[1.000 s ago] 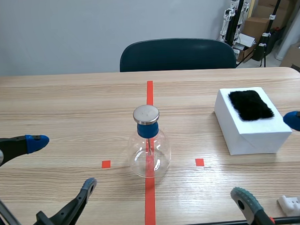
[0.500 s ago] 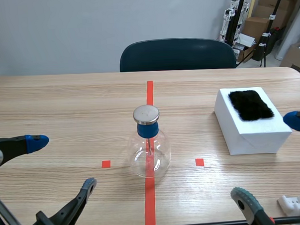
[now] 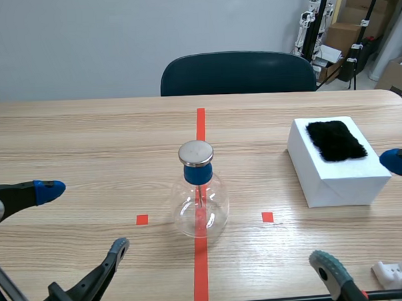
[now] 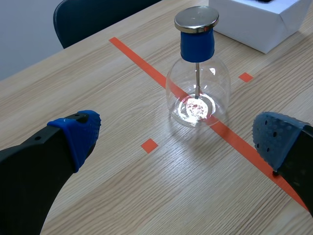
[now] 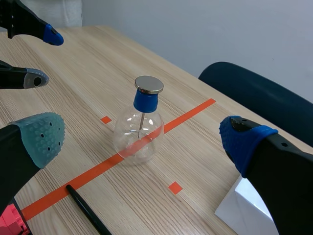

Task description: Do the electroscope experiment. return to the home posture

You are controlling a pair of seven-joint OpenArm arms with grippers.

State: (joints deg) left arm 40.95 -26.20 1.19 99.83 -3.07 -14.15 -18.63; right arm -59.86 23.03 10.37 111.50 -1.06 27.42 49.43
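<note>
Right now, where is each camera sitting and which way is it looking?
Scene view: between the arms, facing across the table toward the chair; left gripper and right gripper show low, both open.
Left wrist view: on the left arm, looking forward and down at the flask; its own fingers show.
Right wrist view: on the right arm, looking at the flask from the other side; its own fingers show, the left gripper beyond.
Shared: all three see the flask and the chair.

Left arm enters low from the left; left gripper [image 3: 84, 219] has its fingers spread wide. Right arm enters low from the right; right gripper [image 3: 358, 211] is likewise spread wide. The two grippers are well apart.
</note>
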